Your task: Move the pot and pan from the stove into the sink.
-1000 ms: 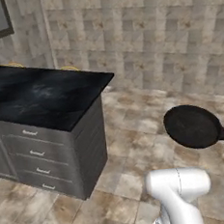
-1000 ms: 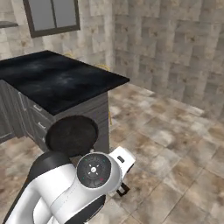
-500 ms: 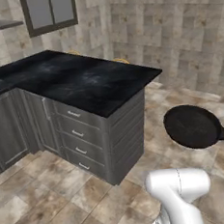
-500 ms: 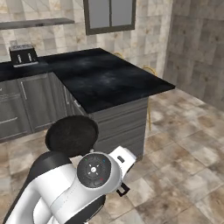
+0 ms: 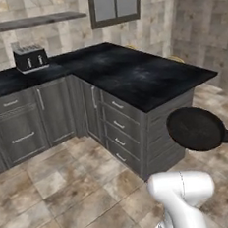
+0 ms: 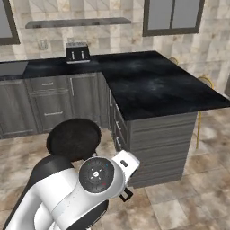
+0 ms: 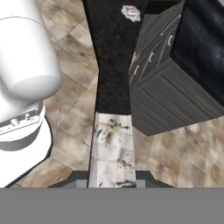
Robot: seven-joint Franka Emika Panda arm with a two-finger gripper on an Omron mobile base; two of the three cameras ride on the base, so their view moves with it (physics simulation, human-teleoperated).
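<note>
Pan (image 5: pixel 195 128) hangs in the air above the tiled floor (image 5: pixel 60 200), just beside the end of the dark surface (image 5: pixel 132 74). The claw (image 7: pixel 112 181) is closed tight on its long handle (image 7: pixel 113 144). A toaster (image 6: pixel 77 51) stands far back on the surface.

L-shaped black-topped bench (image 5: pixel 132 74) over grey drawers (image 5: pixel 118 130), dark toaster (image 5: pixel 30 58) set on its far run, wall shelf (image 5: pixel 30 22) above, window (image 5: pixel 114 5) behind, tiled floor (image 5: pixel 60 200) below
</note>
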